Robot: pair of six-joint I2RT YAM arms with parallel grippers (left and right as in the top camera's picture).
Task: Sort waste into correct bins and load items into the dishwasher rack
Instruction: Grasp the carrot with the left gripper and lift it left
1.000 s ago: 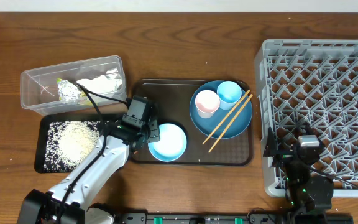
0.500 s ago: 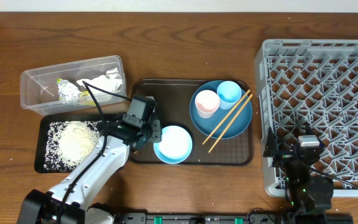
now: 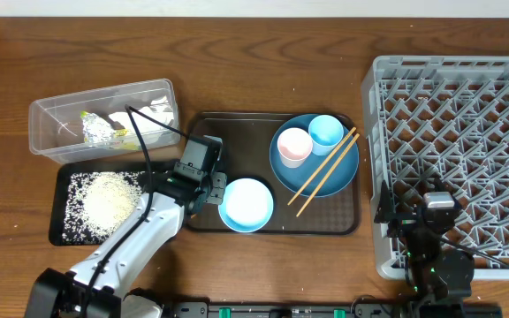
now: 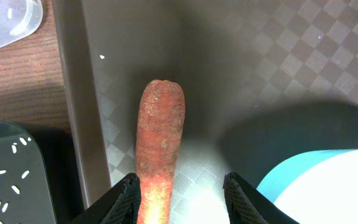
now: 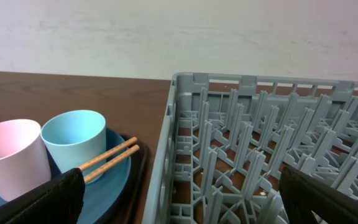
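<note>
A small orange carrot (image 4: 159,149) lies on the brown serving tray (image 4: 266,68), along its left rim. My left gripper (image 4: 180,186) stands open over it, the carrot against the left finger (image 4: 128,198) and well clear of the right one. In the overhead view the left gripper (image 3: 203,181) hides the carrot. The pale bowl (image 3: 246,204) sits just right of it. The blue plate (image 3: 315,168) carries a pink cup (image 3: 293,146), a light blue cup (image 3: 325,132) and chopsticks (image 3: 325,172). My right gripper (image 5: 185,205) hangs wide open over the grey rack (image 3: 458,150), holding nothing.
The clear tub (image 3: 51,124) at the back left holds foil (image 3: 98,131), white tissue (image 3: 148,119) and a yellow-green wrapper (image 3: 87,115). In front of it the black tray (image 3: 64,230) holds rice (image 3: 109,199). A black cable loops over the tub.
My left gripper has gone from shut to open. The bowl now lies a little farther right, apart from the fingers. The right arm has stayed still.
</note>
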